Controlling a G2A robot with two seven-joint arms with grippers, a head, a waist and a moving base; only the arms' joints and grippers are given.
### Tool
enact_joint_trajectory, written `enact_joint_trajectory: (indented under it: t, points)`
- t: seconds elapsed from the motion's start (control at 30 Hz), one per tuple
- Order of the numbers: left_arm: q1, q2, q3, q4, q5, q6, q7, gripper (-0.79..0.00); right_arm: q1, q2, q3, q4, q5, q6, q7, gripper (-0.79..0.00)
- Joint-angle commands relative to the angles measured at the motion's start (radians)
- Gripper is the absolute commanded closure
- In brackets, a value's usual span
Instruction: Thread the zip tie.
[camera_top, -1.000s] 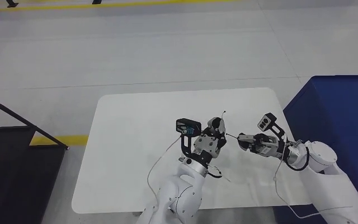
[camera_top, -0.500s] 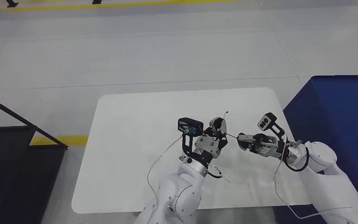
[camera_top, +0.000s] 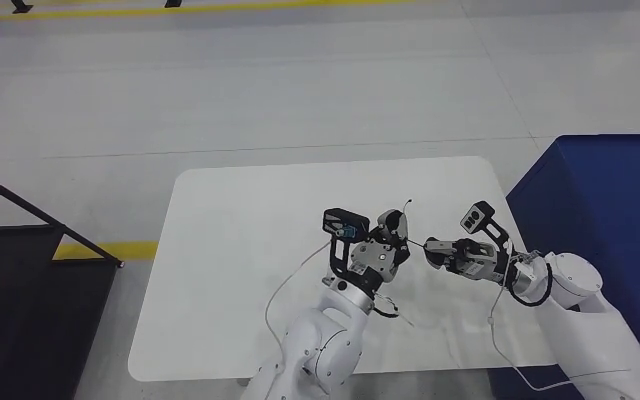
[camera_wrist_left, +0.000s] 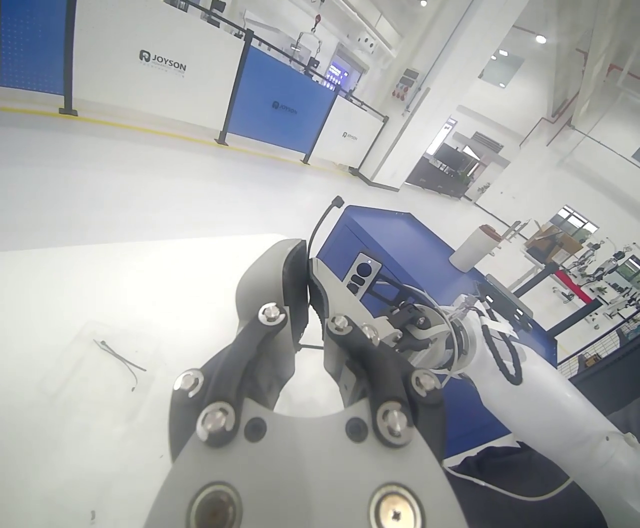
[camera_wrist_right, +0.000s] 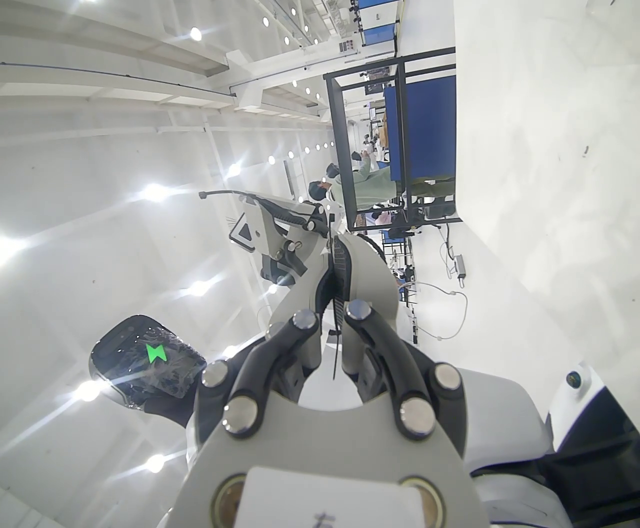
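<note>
1. The part of the zip tie (camera_wrist_left: 336, 204) inside each pair of fingertips is covered by the pads. It cannot be told whether the strap in the two grippers is one unbroken piece.
2. In the top view the strap is a hair-thin line between the grippers. It is too small to show whether the tail has entered the head.
3. The left gripper (camera_wrist_left: 306, 260) has its fingers closed on the strap just below the head. The head sticks out past the fingertips, curving up toward the far right.
4. Another short bit of strap crosses the gap lower down between the left fingers.
5. The right gripper (camera_wrist_right: 334, 250) is pinched tight on a straight length of strap that runs back between its fingers toward the wrist.
6. The two grippers hang tip to tip, close together, above the right half of the table (camera_top: 230, 260).
7. A second zip tie (camera_wrist_left: 120, 359) lies flat on the table, apart from both grippers.
</note>
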Motion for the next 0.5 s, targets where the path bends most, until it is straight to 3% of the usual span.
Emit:
enact_joint_trajectory:
  t: [0.0, 0.47]
  points:
    - [0.002, 0.001, 0.000, 0.000, -0.001, 0.002, 0.002, 0.000, 0.000, 0.000, 0.000, 0.000, 0.000, 0.000, 0.000, 0.000]
    - [0.008, 0.007, 0.000, -0.007, 0.003, 0.024, -0.009, 0.000, 0.000, 0.000, 0.000, 0.000, 0.000, 0.000, 0.000, 0.000]
